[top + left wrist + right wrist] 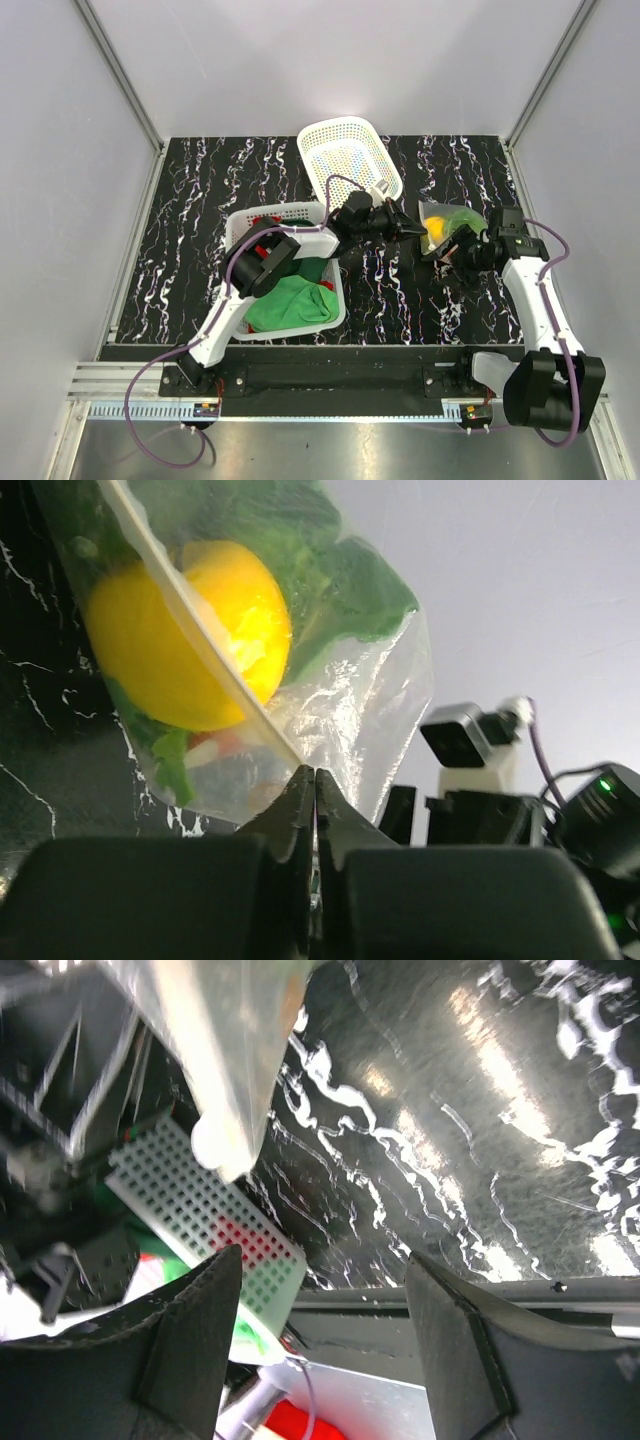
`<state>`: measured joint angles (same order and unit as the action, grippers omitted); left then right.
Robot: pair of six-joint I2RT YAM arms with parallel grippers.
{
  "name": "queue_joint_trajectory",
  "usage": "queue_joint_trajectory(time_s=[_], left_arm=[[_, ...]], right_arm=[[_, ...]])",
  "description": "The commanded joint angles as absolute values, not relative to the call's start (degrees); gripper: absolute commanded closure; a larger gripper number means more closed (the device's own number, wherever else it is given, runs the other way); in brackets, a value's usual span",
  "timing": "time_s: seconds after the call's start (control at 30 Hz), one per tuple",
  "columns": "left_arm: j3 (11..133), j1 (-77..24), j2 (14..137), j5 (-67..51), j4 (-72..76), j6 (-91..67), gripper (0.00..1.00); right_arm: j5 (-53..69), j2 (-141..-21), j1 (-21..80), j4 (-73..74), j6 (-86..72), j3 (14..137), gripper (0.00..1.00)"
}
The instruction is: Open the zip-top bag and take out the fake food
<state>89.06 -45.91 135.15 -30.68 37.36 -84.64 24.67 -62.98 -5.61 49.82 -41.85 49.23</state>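
The zip-top bag [447, 228] is clear plastic and is held up off the black marbled table, right of centre. In the left wrist view the bag [340, 710] holds a yellow lemon-like ball [190, 630], green lettuce [340, 570] and a small orange-red piece [228, 742]. My left gripper [418, 231] is shut on the bag's edge, with the bag's pale zip strip running down into the closed tips [314, 774]. My right gripper [463, 250] is open and empty just right of and below the bag. In the right wrist view [315, 1295] the bag's corner [225, 1050] hangs above its spread fingers.
A white perforated basket [330, 300] holding green cloth [290, 305] and red items stands at the left, under my left arm; it also shows in the right wrist view [210, 1210]. A second, empty white basket [350, 155] lies tilted at the back centre. Grey walls close in the table.
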Motion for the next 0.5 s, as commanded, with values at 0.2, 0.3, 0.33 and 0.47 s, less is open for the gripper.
queue_joint_trajectory(time_s=[0.2, 0.3, 0.33, 0.47], left_arm=[[89.22, -46.05, 131.22, -32.52, 37.44, -83.14, 1.0], [86.59, -45.79, 128.85, -32.6, 37.36, -83.94, 1.0], [86.22, -45.79, 127.37, -32.87, 33.79, -82.54, 1.0], [85.26, -45.62, 124.72, -31.56, 24.36, -76.73, 0.36]], right_arm=[[32.86, -64.95, -16.52, 44.92, -47.28, 49.49, 0.23], [34.18, -64.78, -16.61, 41.67, -51.06, 47.56, 0.23], [34.89, -65.21, -16.61, 40.88, -51.76, 47.03, 0.23], [36.56, -65.57, -16.61, 39.38, -51.16, 46.14, 0.23]])
